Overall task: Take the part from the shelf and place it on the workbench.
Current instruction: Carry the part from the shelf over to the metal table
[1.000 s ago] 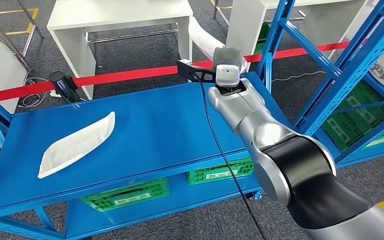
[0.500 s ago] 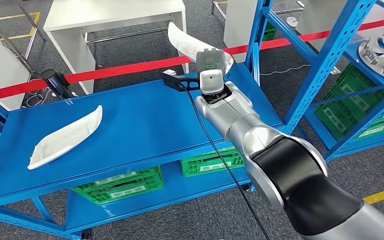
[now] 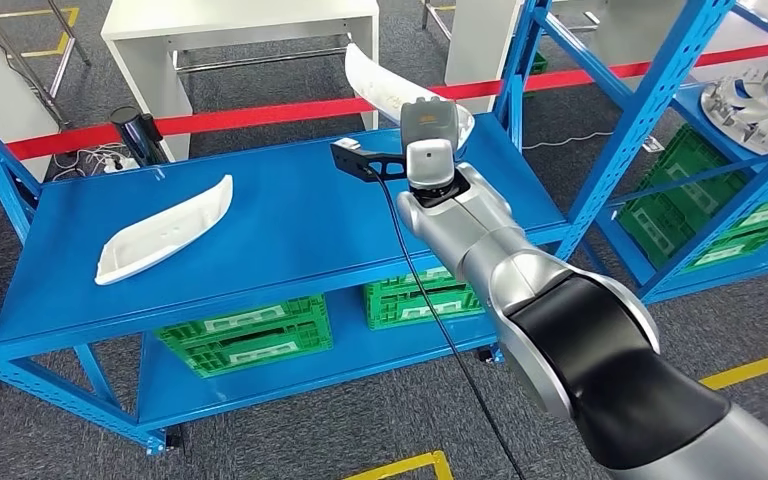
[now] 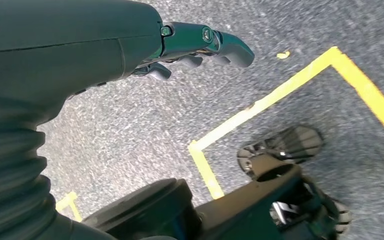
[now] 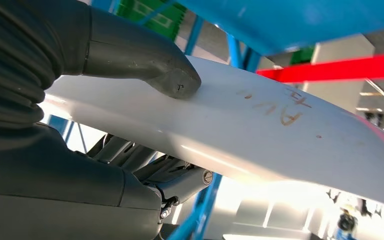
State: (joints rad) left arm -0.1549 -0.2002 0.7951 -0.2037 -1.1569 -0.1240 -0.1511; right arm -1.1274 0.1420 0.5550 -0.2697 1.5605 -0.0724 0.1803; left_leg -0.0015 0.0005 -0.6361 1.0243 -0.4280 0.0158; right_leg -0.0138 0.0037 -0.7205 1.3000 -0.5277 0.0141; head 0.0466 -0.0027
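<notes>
I am holding the white curved part (image 5: pixel 260 135) in my right hand (image 5: pixel 130 130), thumb (image 5: pixel 145 65) pressing on top and fingers underneath, above the far edge of the blue bench (image 3: pixel 300 240). A second white part (image 3: pixel 165 228) is lying on the bench's left side. My left hand (image 4: pixel 180 45) is hanging over the grey floor (image 4: pixel 130 130), fingers loosely curled, gripping nothing.

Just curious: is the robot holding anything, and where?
Yes: the right hand grips a white curved part, thumb on one face, fingers under the other.
</notes>
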